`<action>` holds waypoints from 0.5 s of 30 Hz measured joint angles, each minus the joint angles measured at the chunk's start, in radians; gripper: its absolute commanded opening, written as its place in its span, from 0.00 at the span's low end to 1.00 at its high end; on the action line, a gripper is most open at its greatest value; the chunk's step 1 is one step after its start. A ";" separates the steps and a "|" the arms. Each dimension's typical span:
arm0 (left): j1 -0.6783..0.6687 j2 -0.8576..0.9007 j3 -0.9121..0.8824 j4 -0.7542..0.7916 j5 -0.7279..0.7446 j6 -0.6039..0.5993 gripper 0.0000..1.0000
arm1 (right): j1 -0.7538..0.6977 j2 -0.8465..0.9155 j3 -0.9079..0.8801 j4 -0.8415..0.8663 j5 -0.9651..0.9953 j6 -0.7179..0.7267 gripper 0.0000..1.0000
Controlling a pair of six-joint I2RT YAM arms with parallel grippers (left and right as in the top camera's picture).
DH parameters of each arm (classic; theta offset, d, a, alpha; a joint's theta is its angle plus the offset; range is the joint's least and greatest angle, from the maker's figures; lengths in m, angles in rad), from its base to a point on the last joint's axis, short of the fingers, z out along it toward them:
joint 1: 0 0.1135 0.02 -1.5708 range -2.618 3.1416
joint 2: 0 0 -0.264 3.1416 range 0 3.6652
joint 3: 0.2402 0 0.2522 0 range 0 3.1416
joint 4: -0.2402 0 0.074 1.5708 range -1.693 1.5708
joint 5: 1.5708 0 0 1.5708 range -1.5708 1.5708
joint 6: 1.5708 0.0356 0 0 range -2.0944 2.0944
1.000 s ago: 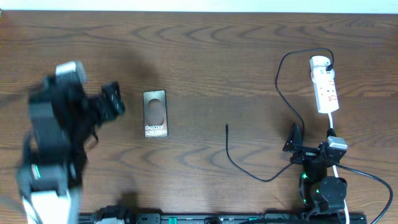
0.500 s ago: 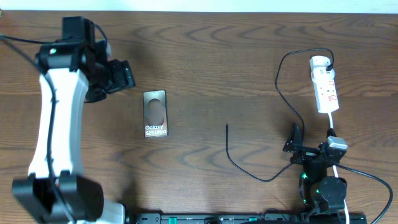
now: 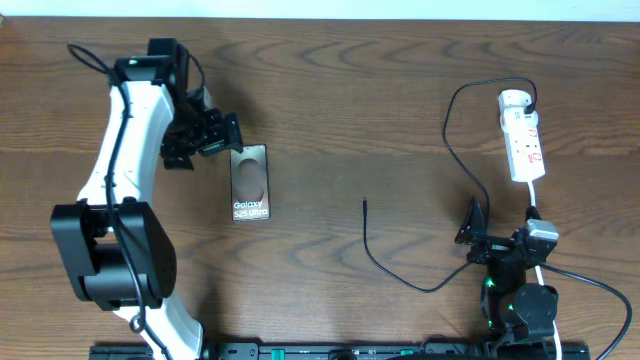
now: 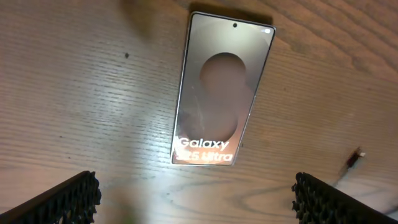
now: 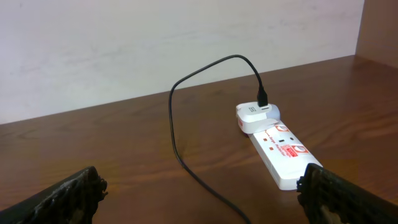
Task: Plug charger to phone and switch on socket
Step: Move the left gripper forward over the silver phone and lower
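The phone (image 3: 249, 183) lies screen up beneath my left gripper (image 4: 199, 202), jaws wide and empty. My right gripper (image 5: 202, 193) gapes too, facing the socket (image 5: 283, 149). The charger (image 3: 365, 225) tip seems to lie apart from the phone.

Setting: robot test bench, laboratory type.
Noted: left arm (image 3: 115, 160) and right arm (image 3: 520, 300) stand at a black rail (image 3: 350, 352) on a dark wood-grain table (image 3: 380, 90); ahead of the right pincer (image 5: 205, 193), a plain pale wall (image 5: 124, 43) backs the table.
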 measured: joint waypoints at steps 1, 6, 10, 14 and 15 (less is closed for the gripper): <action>-0.014 0.000 0.000 0.002 -0.017 0.000 0.98 | 0.000 0.000 0.000 0.000 0.000 0.000 0.99; -0.089 0.000 0.000 0.023 -0.125 -0.014 0.98 | 0.000 0.000 0.000 0.000 0.000 0.000 0.99; -0.148 0.000 0.000 0.054 -0.210 -0.042 0.98 | 0.000 0.000 0.000 0.000 0.000 0.000 0.99; -0.192 0.000 -0.009 0.115 -0.246 -0.060 0.98 | 0.000 0.000 0.000 0.000 0.000 0.000 0.99; -0.200 0.000 -0.016 0.134 -0.251 -0.064 0.98 | 0.000 0.000 0.000 0.000 0.000 0.000 0.99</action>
